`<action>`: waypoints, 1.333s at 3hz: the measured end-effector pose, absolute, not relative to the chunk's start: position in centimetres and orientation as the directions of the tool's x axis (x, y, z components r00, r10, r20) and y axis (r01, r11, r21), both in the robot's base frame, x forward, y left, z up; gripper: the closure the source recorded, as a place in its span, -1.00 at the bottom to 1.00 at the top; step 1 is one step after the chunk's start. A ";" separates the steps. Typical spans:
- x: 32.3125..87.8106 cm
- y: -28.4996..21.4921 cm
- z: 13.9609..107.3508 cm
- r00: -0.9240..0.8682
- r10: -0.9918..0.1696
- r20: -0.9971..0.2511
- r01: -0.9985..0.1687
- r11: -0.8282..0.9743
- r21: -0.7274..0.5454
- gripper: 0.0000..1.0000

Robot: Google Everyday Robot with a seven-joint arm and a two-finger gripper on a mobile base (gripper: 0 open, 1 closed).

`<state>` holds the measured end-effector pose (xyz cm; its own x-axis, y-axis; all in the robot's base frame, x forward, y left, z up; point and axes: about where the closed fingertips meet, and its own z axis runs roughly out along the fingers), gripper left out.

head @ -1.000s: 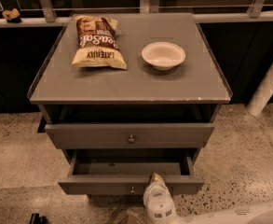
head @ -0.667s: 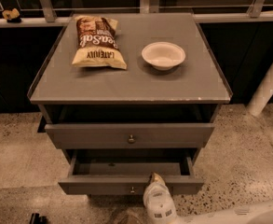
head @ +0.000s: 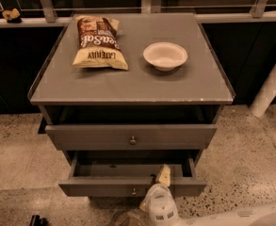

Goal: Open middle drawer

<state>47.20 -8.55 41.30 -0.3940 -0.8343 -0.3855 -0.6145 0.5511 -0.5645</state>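
The grey cabinet (head: 128,86) stands in the middle of the camera view. Its top drawer (head: 90,136), with a round knob (head: 133,139), stands slightly out. The middle drawer (head: 95,188), with a small knob (head: 133,191), is pulled out further, and its dark inside (head: 123,168) shows. My gripper (head: 163,179) is at the bottom of the view, at the middle drawer's front edge just right of the knob. Its tip reaches over the front's top edge. The lowest front is hidden.
A chip bag (head: 99,42) and a white bowl (head: 165,55) lie on the cabinet top. A white post (head: 269,88) stands at the right. A rail with glass panels (head: 128,4) runs behind. The floor (head: 250,154) is speckled.
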 end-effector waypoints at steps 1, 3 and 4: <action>46.8 -8.3 42.0 -0.383 -0.842 -0.379 -0.619 0.539 -0.572 -1.00; 44.6 -7.8 45.8 -0.338 -0.877 -0.341 -0.616 0.480 -0.625 -1.00; 44.6 -7.8 45.8 -0.337 -0.877 -0.341 -0.616 0.480 -0.625 -1.00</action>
